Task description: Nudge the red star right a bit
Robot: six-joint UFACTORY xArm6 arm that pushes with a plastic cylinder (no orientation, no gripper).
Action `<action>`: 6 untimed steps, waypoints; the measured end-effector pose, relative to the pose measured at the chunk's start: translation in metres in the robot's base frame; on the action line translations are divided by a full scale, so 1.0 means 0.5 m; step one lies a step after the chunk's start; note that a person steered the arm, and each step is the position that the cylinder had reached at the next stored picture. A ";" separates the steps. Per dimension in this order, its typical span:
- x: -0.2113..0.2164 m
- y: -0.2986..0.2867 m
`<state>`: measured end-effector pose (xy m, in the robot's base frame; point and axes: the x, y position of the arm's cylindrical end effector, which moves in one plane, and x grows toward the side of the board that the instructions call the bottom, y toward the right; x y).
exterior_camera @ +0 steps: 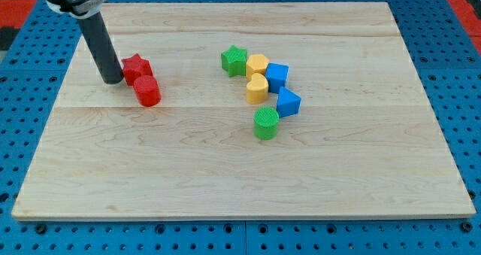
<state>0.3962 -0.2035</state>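
Broadly, the pale wooden board (225,165) carries a cluster of green, yellow and blue blocks (263,86) at centre, well apart from the red plastic star (136,67), which touches a red cylinder (147,92) just below it. My tip (113,80), a bare rod grasping nothing, touches the star's left side; a short, level push rightward, kept above the cylinder, should serve.

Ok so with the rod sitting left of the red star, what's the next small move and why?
Probably a short push toward the view's right. My tip sits just left of the red star, touching or nearly so. The red cylinder lies close below the star, apparently against it, so keep the stroke brief to avoid dragging it along.
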 end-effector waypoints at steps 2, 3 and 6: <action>0.128 0.065; 0.074 0.022; -0.077 0.050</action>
